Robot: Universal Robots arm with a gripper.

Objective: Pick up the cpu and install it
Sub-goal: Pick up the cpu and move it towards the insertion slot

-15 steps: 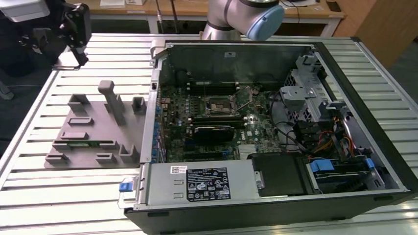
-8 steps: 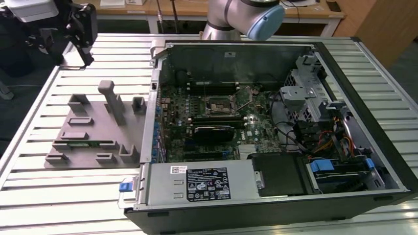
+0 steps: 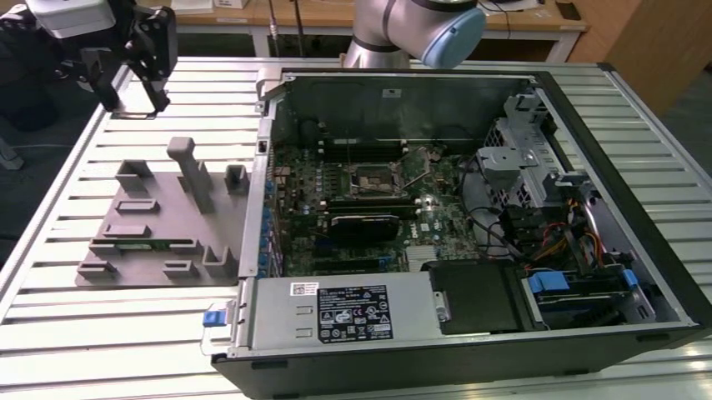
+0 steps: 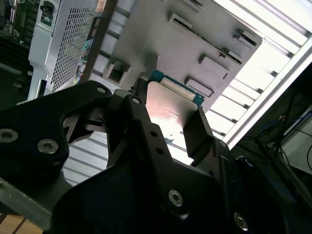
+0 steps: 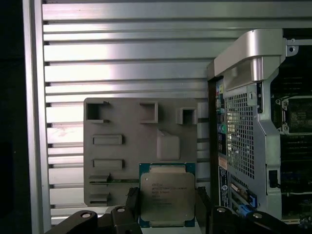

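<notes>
One cpu point(image 5: 167, 195): square, silvery printed lid, teal-green rim.
Place: lifted clear above the grey holder tray point(image 5: 122, 126).
Hold: gripper point(image 5: 167, 210) clamped on two opposite cpu edges.
Pose: arm point(image 3: 401, 25) raised high, gripper pointing down at the tray.

The square cpu point(image 5: 166, 195), a silvery lid on a teal-edged board, sits clamped between the dark fingers point(image 5: 201, 204).
</notes>
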